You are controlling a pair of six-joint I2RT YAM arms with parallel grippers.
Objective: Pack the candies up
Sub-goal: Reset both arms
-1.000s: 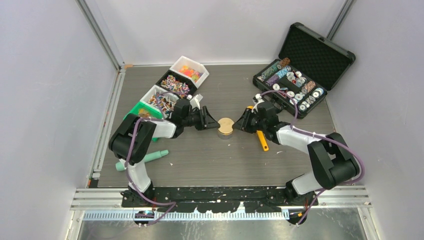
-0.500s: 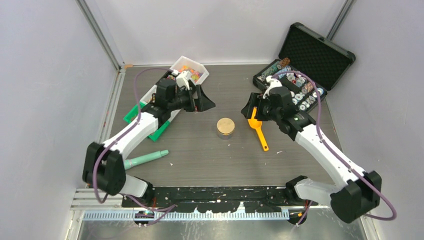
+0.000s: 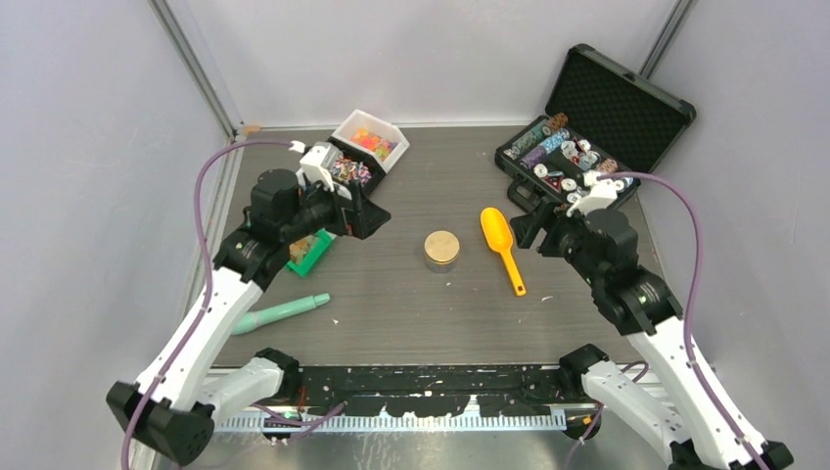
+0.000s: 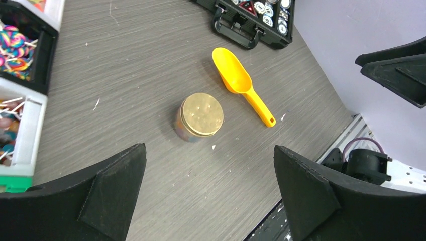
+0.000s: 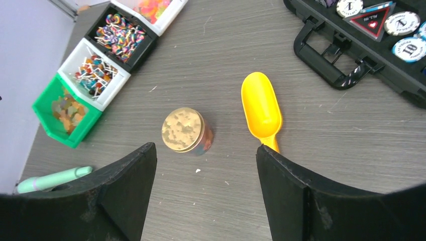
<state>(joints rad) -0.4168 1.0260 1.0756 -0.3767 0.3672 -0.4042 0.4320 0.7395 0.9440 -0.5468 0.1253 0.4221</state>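
gaping wide, left pincer [image 4: 209, 148] and right pincer [image 5: 205, 146] flank the jar [image 3: 441, 250]; scoop [image 3: 502, 245] beside it.

Dark grey wood-grain tabletop [image 3: 411, 313], flecked with small white specks. Enclosed on three sides by plain pale lilac wall panels [image 3: 431, 59], joined at the far corners by slanting silver metal posts [image 3: 196, 69]. Edged along the near side by a ribbed silver metal rail [image 3: 440, 423]. Evenly lit, shadows soft.

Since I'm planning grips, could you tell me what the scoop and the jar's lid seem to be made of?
The scoop looks like moulded plastic: uniform orange-yellow, smooth, softly glossy. The lid looks like gold-toned metal with a mottled sheen, though coated plastic is possible.
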